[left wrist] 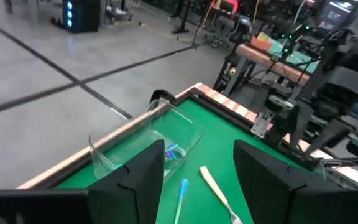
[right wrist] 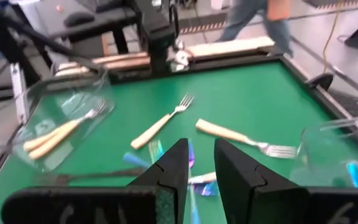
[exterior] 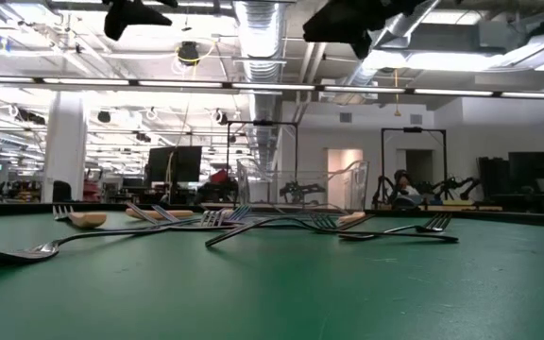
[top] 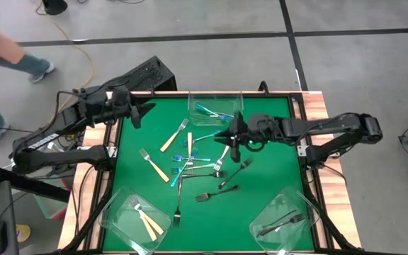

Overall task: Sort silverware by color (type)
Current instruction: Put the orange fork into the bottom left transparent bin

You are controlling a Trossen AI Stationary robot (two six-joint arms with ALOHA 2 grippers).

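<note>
Where the green counter (top: 275, 163) is taken as the site, its contents are listed as follows.

**Right gripper** (top: 227, 131): held above the middle of the counter. Its fingers (right wrist: 174, 167) are drawn nearly together, and nothing is pinched in the narrow gap.

**Left gripper** (top: 142, 113): held over the counter's left edge, fingers (left wrist: 145, 171) part open, nothing between them.

**Sorted silverware:**
- Blue forks (top: 211, 111) are lodged in the clear tub (top: 193, 99) at the middle of one long edge.
- Tan-handled forks (top: 146, 221) are lodged in the left corner tub (top: 115, 205) of the opposite edge.
- Dark grey forks (top: 282, 225) are lodged in the right corner tub (top: 299, 198).

**Unsorted silverware:** scattered loose on the counter's middle.
- Tan pieces (top: 174, 136) are noted nearest the blue tub.
- Blue pieces (top: 183, 166) are crossed at the centre.
- Dark pieces (top: 217, 193) are spread toward the corner tubs.
</note>
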